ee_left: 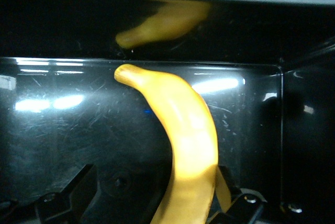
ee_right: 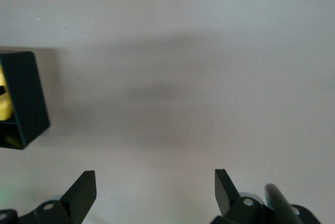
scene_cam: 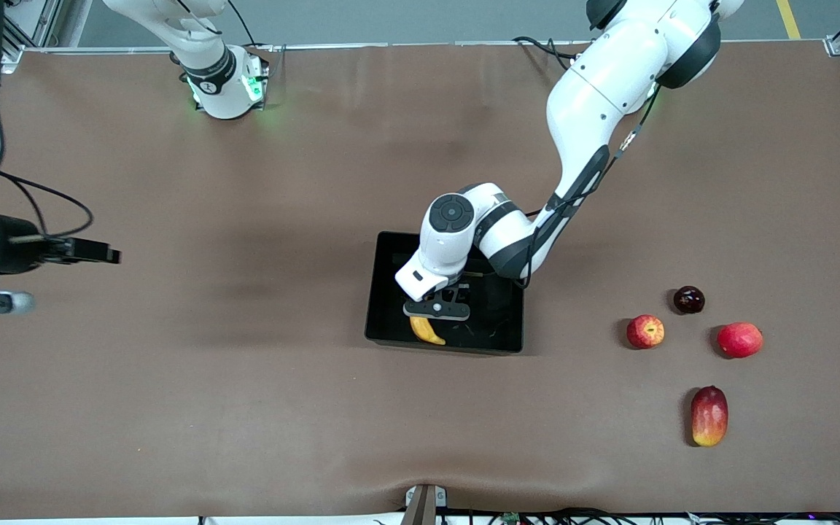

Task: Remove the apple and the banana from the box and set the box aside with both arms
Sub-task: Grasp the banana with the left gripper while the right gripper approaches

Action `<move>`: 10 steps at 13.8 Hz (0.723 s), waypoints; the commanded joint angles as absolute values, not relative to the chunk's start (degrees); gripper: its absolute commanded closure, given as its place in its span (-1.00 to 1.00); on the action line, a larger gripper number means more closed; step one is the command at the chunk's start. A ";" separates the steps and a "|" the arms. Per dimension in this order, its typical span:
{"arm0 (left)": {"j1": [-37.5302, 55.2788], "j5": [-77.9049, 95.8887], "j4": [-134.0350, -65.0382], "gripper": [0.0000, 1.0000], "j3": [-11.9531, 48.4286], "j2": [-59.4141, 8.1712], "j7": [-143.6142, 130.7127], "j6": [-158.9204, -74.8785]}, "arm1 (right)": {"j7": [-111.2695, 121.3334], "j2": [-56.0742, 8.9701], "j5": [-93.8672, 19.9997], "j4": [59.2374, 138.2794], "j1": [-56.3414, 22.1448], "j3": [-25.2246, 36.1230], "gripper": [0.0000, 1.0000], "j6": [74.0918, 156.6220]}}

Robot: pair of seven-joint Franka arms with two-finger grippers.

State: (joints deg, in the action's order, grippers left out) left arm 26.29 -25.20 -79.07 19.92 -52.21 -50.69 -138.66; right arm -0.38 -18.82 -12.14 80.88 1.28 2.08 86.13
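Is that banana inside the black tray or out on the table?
Inside: the banana lies on the black tray's glossy floor, near a wall.

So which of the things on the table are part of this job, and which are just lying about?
Job:
- banana, lying in the black tray
- small streaked apple
- left gripper over the tray, open
- right gripper, moving, open

Lying about:
- plain red fruit
- mango
- dark round fruit
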 commanded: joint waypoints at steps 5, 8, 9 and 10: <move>27.51 -26.02 -77.43 -1.00 20.04 -53.52 -51.15 -142.55 | -8.95 -21.44 -15.73 80.95 -6.15 2.11 -1.00 88.67; 28.30 -25.93 -77.43 -1.00 20.04 -54.05 -51.24 -143.00 | -11.34 -21.53 -15.73 81.03 -7.21 2.20 -1.00 88.68; 28.56 -25.93 -77.52 -1.00 20.04 -54.31 -51.24 -143.00 | -11.42 -21.53 -15.65 81.04 -7.12 2.20 -1.00 88.59; 28.65 -25.93 -77.43 -1.00 19.95 -54.84 -51.24 -143.09 | -11.43 -21.53 -15.64 81.04 -7.12 2.20 -1.00 88.42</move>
